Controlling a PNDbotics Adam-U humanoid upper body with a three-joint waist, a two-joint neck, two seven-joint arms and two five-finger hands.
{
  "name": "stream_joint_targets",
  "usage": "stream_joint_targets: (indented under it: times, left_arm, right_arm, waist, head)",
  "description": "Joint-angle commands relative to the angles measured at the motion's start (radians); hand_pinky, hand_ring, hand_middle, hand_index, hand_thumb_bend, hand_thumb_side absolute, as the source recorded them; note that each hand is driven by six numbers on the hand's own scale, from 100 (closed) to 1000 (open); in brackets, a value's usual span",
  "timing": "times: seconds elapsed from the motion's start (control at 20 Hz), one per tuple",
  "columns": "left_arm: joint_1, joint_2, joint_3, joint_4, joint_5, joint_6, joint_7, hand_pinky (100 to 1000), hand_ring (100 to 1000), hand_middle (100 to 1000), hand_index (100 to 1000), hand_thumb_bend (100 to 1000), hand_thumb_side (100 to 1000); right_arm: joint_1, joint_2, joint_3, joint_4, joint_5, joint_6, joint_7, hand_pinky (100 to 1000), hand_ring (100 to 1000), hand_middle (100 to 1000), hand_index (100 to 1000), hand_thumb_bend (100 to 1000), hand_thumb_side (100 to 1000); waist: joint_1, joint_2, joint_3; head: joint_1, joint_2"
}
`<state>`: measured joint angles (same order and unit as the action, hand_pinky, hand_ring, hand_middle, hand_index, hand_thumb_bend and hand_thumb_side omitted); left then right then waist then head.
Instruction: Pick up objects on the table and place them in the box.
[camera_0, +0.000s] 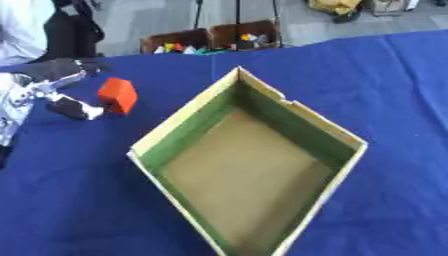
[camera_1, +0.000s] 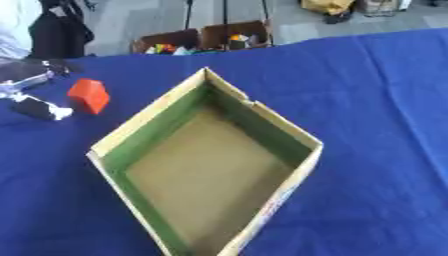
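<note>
An orange-red block (camera_0: 117, 95) rests on the blue table (camera_0: 376, 90) at the left, just beyond the box's left corner. My left hand (camera_0: 54, 80) comes in from the left edge and is open. Its dark fingers (camera_0: 66, 67) are spread above and left of the block, apart from it. Its thumb (camera_0: 77, 108) reaches to the block's lower left side. The open cardboard box (camera_0: 328, 132) with green inner walls stands in the middle, turned like a diamond, with nothing inside. My right hand is in neither view.
Beyond the table's far edge, two brown cartons (camera_0: 214, 37) with several colourful items stand on the floor. Blue cloth stretches to the right of the box and in front of it on the left.
</note>
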<state>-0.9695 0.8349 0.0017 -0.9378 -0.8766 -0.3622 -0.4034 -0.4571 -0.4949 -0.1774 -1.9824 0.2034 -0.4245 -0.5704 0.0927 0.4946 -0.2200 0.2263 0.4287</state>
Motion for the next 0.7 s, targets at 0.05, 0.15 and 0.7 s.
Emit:
stream_joint_targets:
  times: [0.05, 0.15, 0.7]
  left_arm:
    - [-0.021, 0.027, 0.013, -0.005, 0.024, 0.008, -0.026, 682, 810, 911, 989, 211, 375]
    - [-0.021, 0.025, 0.011, -0.002, 0.041, 0.007, -0.057, 683, 808, 912, 989, 185, 347]
    - [-0.034, 0.052, -0.001, -0.068, 0.000, -0.017, -0.179, 749, 898, 1000, 1000, 102, 281]
  right_arm:
    - [-0.008, -0.013, -0.004, -0.018, -0.007, 0.001, 0.002, 743, 694, 802, 764, 100, 659]
    - [-0.008, -0.012, -0.005, -0.018, -0.008, 0.002, -0.001, 743, 694, 802, 764, 100, 656]
    - [0.006, -0.013, -0.005, -0.018, -0.006, 0.012, -0.001, 743, 693, 802, 760, 101, 642]
  waist:
    - [0.015, -0.005, -0.002]
    - [0.017, -0.004, -0.003]
    - [0.025, -0.013, 0.004]
  head:
    - [0.006, -0.015]
    - [0.008, -0.016]
    - [0.006, -0.004]
